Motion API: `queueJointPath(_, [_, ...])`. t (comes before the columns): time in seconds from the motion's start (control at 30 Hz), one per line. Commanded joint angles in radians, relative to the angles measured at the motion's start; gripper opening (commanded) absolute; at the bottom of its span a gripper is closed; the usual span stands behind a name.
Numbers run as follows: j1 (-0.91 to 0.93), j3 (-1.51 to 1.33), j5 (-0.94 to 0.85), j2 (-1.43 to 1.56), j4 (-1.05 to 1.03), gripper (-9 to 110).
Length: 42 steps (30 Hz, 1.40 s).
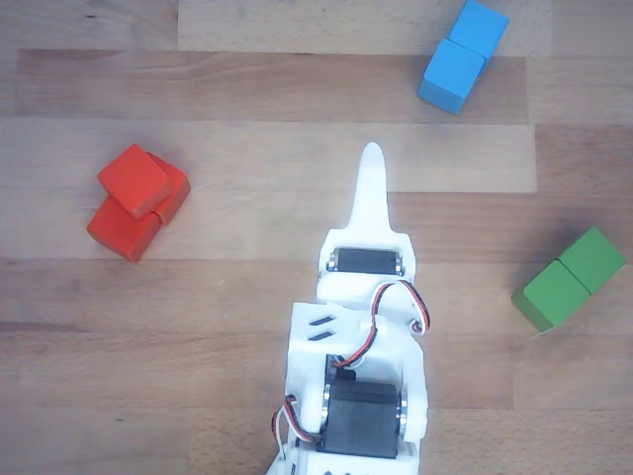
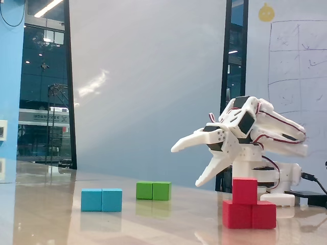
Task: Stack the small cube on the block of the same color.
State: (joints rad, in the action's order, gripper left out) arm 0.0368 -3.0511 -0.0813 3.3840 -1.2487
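small cube (image 2: pixel 244 190) atop block (image 2: pixel 249 214), end effector (image 2: pixel 186 164) open, clear

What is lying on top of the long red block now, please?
A small red cube sits on the long red two-cube block, turned slightly askew and overhanging in the other view. The part of the block's top face under the cube is hidden. The white gripper is open and apart from both.
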Motion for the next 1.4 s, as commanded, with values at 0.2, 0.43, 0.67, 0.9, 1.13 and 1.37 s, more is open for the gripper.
queueJointPath(0.2, [-0.011, 0.006, 0.0, 0.071, -0.06, 39])
queueJointPath(0.43, [-0.011, 0.005, 0.002, 0.071, -0.06, 34])
queueJointPath(0.67, [-0.009, 0.005, 0.006, 0.071, -0.06, 11])
queueJointPath(0.9, [-0.008, 0.003, 0.009, 0.071, -0.06, 1])
queueJointPath(1.13, [-0.009, 0.002, 0.0, 0.071, -0.06, 0])
queueJointPath(1.37, [0.003, 0.006, 0.011, 0.067, -0.06, 0])
